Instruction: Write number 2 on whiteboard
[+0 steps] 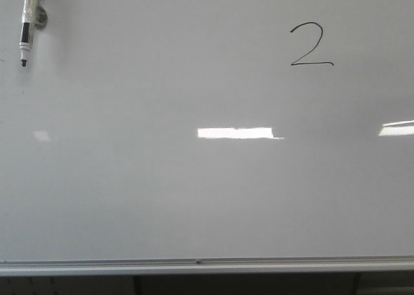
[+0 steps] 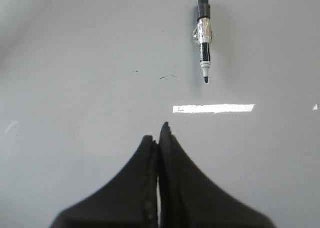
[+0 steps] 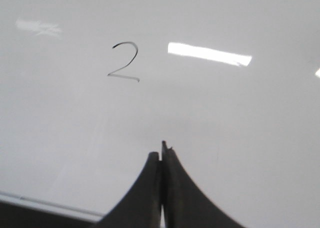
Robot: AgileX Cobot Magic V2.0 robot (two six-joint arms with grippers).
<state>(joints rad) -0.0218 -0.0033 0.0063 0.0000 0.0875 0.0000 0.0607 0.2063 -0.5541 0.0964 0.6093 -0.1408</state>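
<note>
Right wrist view: right pincer closed, below number 2.

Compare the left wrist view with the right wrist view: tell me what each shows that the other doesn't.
Only the left wrist view shows the marker, uncapped, lying on the board beyond the shut left gripper, with a few faint stray marks beside its tip. Only the right wrist view shows the number 2 beyond the shut right gripper, and the bottom rail. Both show the whiteboard with bright light reflections, and empty closed fingers.
</note>
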